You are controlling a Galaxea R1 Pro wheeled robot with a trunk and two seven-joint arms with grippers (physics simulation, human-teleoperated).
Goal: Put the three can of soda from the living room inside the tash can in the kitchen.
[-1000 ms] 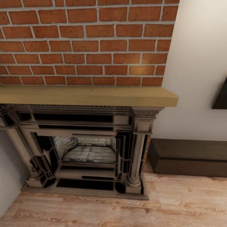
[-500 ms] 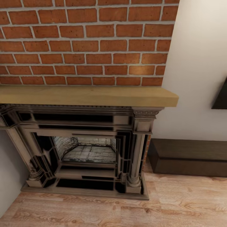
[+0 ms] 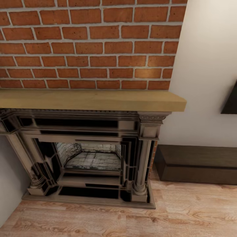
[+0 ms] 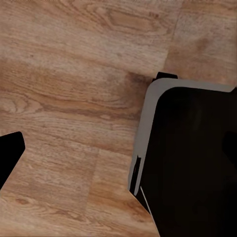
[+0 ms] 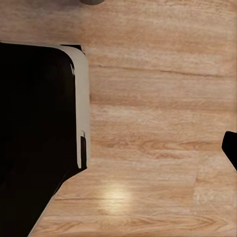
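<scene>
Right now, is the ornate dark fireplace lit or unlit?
Unlit: the ornate dark fireplace shows a bare pale brick firebox, no flames or glow.

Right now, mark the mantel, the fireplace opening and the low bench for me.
mantel [image 3: 98, 100], head view, on the tan front edge, below the bricks.
fireplace opening [image 3: 93, 158], head view, on the grey brick floor inside the firebox.
low bench [image 3: 197, 164], head view, on its dark top surface.

Light wood floor [image 4: 74, 98]; a black, grey-edged robot part [image 4: 192, 158] lies over it, with a dark tip [image 4: 7, 153] well apart.
</scene>
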